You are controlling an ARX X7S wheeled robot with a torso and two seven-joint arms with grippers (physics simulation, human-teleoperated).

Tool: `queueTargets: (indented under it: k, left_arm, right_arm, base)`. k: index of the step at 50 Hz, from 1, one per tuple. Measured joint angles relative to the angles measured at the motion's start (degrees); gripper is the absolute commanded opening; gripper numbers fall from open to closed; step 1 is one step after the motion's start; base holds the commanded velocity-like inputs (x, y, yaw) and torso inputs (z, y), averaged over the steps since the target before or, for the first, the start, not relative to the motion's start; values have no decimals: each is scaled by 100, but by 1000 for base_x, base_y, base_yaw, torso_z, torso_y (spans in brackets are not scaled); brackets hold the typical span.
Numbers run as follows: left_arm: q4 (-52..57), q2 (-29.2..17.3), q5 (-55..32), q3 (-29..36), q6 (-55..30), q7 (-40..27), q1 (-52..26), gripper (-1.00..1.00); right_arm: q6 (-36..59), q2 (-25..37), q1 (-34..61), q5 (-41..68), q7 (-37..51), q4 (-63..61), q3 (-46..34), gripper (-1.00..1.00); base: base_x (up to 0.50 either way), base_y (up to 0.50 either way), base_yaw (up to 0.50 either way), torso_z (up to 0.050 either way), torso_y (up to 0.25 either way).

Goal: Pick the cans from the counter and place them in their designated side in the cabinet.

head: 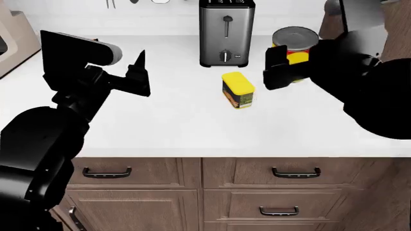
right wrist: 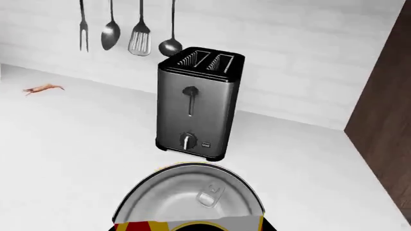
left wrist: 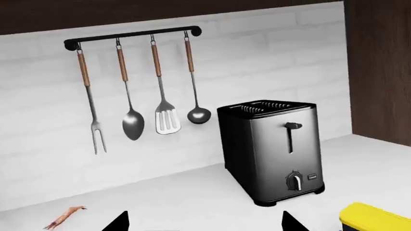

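The red and yellow can (head: 297, 42) with its grey top is held in my right gripper (head: 281, 66), which is shut on it to the right of the toaster, above the counter (head: 173, 120). In the right wrist view the can's grey lid (right wrist: 192, 195) fills the lower middle. The yellow-topped can (head: 237, 90) with the dark olive label stands on the counter in front of the toaster; its yellow top shows in a corner of the left wrist view (left wrist: 376, 219). My left gripper (head: 138, 72) is open and empty over the counter's left part, its dark fingertips (left wrist: 119, 222) spread wide.
A steel toaster (head: 226, 32) stands at the back of the counter, and also shows in the left wrist view (left wrist: 273, 149) and the right wrist view (right wrist: 196, 108). Utensils hang on a wall rail (left wrist: 132, 38). A dark wood side panel (right wrist: 385, 120) is at the right. Drawers (head: 295, 172) lie below the counter's edge.
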Motion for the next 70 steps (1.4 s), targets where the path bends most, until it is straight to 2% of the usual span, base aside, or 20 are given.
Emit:
queueTargets:
  k: [8, 18, 22, 26, 30, 33, 41, 48, 53, 65, 70]
  left_arm:
    - [52, -5, 26, -173, -247, -255, -147, 100]
    - [-39, -19, 49, -253, -449, -418, -373, 100]
    - [-141, -6, 64, -253, -463, -452, -469, 100]
    - [-234, 4, 68, -249, -472, -467, -561, 100]
    - [-307, 7, 69, -242, -482, -475, -647, 100]
    - [-358, 1, 69, -227, -499, -473, -717, 100]
    - [-622, -30, 107, -152, -468, -436, -1021, 100]
    - [-779, -47, 125, -101, -470, -418, -1236, 100]
    - [-868, -52, 140, -73, -462, -419, -1341, 100]
    - [-1140, -63, 264, 14, -314, -486, -1517, 100]
    - [-1243, -88, 318, 16, -252, -512, -1557, 100]
  right_arm:
    - [319, -102, 2151, -87, -78, 810, -568, -100]
    - [-107, -426, 4314, -1191, -1399, 2452, -1792, -100]
    - [-370, -788, 4929, -2240, -2285, 3252, -1993, -100]
    - [-690, -1366, 5341, -4071, -3457, 4118, -1483, -100]
    - [-1073, -1895, 5640, -6123, -4375, 4891, -698, -100]
    - [-1318, -2179, 5790, -7277, -4832, 5364, -244, -100]
    - [-1745, -2622, 6014, -9025, -5513, 6150, 485, -100]
    - [-1942, -2805, 6101, -9756, -5950, 6523, 784, -100]
    - [-2043, -2878, 6134, -10016, -6103, 6707, 903, -100]
    - [-2211, -2972, 6168, -10238, -6241, 6972, 1030, -100]
    - [-2282, -3032, 6174, -10184, -6240, 7051, 1074, -100]
  base:
    - [0, 0, 0, 44, 18]
    - [0, 0, 0, 50, 21]
    - [0, 0, 0, 50, 21]
    - [0, 0, 0, 50, 20]
    - [0, 0, 0, 50, 21]
    - [0, 0, 0, 50, 21]
    - [0, 0, 0, 50, 21]
    - [0, 0, 0, 50, 20]
    - [0, 0, 0, 0, 0]
    - [0, 0, 0, 0, 0]
    - [0, -439, 0, 0, 0]
